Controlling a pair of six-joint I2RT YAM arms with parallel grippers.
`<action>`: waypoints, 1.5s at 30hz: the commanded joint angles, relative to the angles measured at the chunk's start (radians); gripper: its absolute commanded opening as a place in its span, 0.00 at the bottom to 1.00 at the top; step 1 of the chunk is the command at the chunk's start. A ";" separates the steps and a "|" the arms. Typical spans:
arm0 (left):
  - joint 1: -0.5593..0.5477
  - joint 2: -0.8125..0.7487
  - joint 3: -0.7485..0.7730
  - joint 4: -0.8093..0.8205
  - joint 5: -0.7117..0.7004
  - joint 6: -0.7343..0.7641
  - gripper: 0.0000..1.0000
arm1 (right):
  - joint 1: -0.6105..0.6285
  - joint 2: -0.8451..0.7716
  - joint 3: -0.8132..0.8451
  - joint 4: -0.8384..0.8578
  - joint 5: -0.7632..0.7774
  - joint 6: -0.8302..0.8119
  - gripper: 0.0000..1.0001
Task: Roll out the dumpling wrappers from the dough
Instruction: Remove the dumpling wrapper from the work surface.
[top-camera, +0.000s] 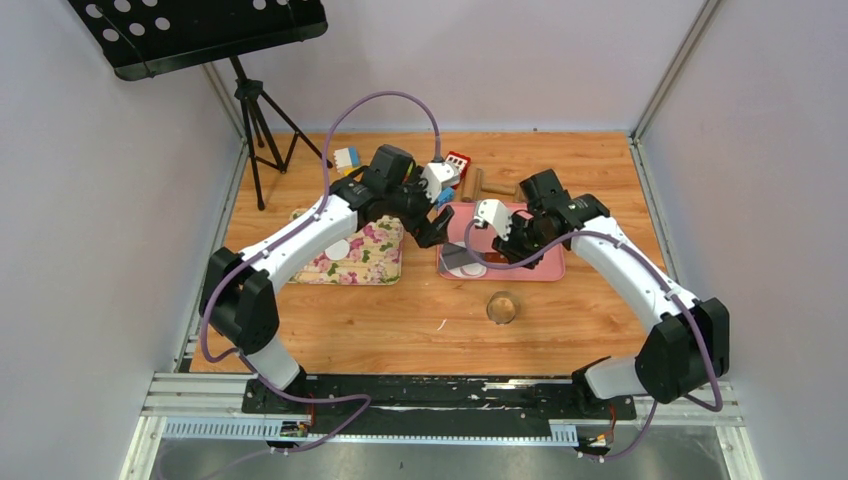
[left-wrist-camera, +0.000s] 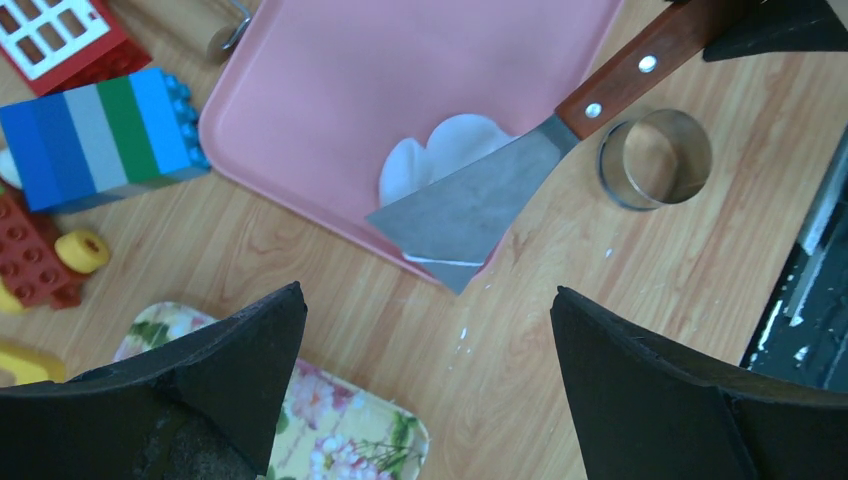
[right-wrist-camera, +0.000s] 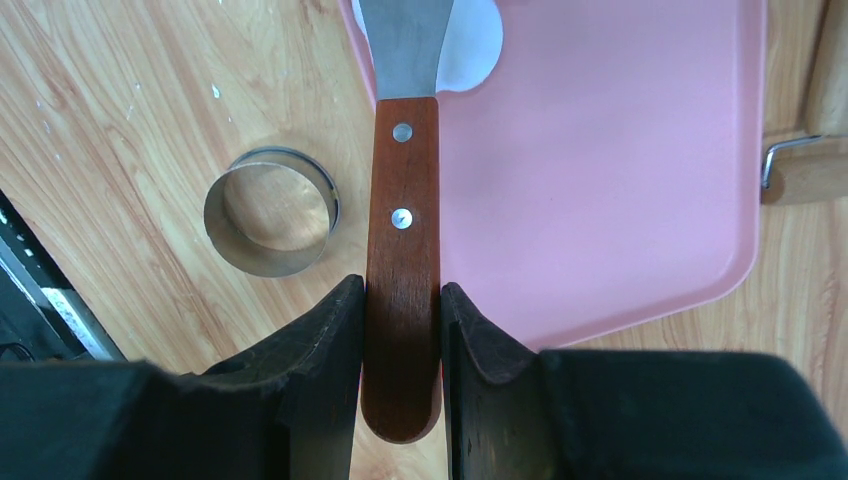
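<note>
**Flat white dough on the pink tray, partly under the spatula blade**

The dough (left-wrist-camera: 440, 150) is seen as a thin, flat, matte white piece with a lobed, scalloped outline rather than a clean circle. It lies on the pink tray (left-wrist-camera: 400, 70), close to the tray edge that faces the metal ring (left-wrist-camera: 655, 158). Much of it is covered by the steel blade of a spatula (left-wrist-camera: 470, 205), which is laid over it with the tip reaching past the tray rim. A narrow white sliver is visible across the top of the blade near its tip; whether the blade is pressed onto the dough or only held over it cannot be told.

The spatula's brown, two-riveted wooden handle is clamped between the fingers of the right gripper (right-wrist-camera: 402, 285), with the handle's butt end projecting behind the fingers. The left gripper (left-wrist-camera: 428, 300) is held above the desk (left-wrist-camera: 560, 250) just beside the tray, its fingers spread wide with nothing between them.

The ring stands upright on the bare wood, off the tray and near the spatula handle. Small white flecks are scattered on the wood near the tray edge. A rolling pin (right-wrist-camera: 805, 175) lies beyond the tray's far side, coloured toy blocks (left-wrist-camera: 100, 135) are gathered to one side, and a floral-patterned mat (left-wrist-camera: 340, 430) is placed under the left gripper.
</note>
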 joint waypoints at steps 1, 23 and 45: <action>0.001 0.025 0.039 0.062 0.119 -0.054 1.00 | 0.001 -0.029 0.083 0.052 -0.085 0.000 0.00; 0.041 -0.008 -0.016 0.150 0.144 -0.110 1.00 | 0.182 -0.283 0.026 0.075 0.278 -0.135 0.00; 0.046 -0.004 -0.061 0.185 0.166 -0.153 1.00 | -0.186 -0.474 -0.278 0.030 0.170 0.001 0.00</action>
